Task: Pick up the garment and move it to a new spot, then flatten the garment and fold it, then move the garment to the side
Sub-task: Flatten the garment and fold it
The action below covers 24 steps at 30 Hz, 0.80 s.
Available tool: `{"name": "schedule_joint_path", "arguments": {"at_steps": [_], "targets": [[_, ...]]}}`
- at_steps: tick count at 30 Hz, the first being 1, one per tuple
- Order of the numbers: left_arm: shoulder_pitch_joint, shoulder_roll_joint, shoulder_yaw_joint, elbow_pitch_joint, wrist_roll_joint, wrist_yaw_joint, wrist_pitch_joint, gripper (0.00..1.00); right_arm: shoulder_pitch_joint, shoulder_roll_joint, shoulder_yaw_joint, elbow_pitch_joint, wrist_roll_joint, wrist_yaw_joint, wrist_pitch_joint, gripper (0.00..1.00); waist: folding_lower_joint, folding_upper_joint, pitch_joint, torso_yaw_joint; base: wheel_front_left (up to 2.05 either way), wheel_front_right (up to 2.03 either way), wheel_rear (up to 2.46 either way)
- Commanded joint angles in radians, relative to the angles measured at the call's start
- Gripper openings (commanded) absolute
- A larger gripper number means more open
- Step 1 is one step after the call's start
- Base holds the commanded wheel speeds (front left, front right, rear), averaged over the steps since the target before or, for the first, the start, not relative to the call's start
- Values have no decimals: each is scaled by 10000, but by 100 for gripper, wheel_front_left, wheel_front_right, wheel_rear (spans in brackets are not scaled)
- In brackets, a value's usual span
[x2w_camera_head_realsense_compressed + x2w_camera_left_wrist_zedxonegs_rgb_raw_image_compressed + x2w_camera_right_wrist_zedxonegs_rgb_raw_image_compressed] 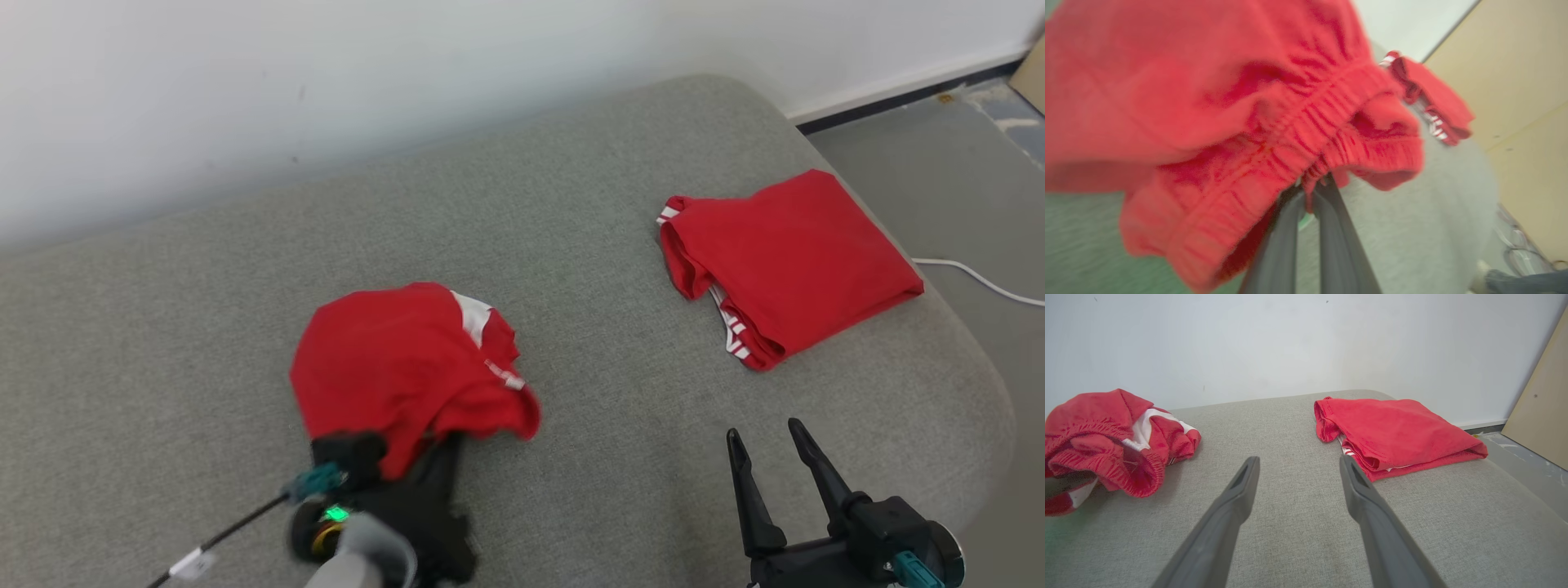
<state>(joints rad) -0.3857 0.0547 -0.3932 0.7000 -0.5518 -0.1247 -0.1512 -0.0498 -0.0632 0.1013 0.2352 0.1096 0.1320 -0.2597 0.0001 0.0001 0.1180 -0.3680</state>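
A crumpled red garment (pixel 392 359) with white trim lies bunched at the front left of the grey cushion (pixel 571 204). My left gripper (pixel 433 449) reaches in from below, its tips tucked under the cloth. In the left wrist view the left gripper (pixel 1312 183) is shut on the elastic waistband of the garment (pixel 1208 102), which hangs close and blurred. The right wrist view has the garment (pixel 1098 433) at far left. My right gripper (pixel 765 433) stands open over bare cushion at the front right, and the right gripper (pixel 1298 459) holds nothing.
A second red garment (pixel 792 261), folded flat, lies at the cushion's far right (pixel 1392 428). Beyond the rounded right edge is grey floor with a white cable (pixel 980 282) and a tan board (pixel 1543 412). A white wall runs behind.
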Motion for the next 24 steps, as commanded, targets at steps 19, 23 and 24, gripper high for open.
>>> {"name": "schedule_joint_path", "arguments": {"at_steps": [19, 23, 24], "targets": [[-2452, -38, -1686, -5794, -6227, 40, -685, 0, 110, -24, 165, 162, 50, -27, -53, 100, -1, -1, -666, 313, 0, 0, 0], [-2640, -40, -1451, -6531, -7937, 115, -1096, 0, 183, -16, 74, 145, 48, -27, -55, 100, -1, -1, -713, 382, 0, 0, 0], [-2504, -34, -1459, -6396, -7914, 203, -1108, 0, 191, -10, 64, 122, 54, -27, -56, 100, -1, -1, -696, 430, 0, 0, 0]]}}
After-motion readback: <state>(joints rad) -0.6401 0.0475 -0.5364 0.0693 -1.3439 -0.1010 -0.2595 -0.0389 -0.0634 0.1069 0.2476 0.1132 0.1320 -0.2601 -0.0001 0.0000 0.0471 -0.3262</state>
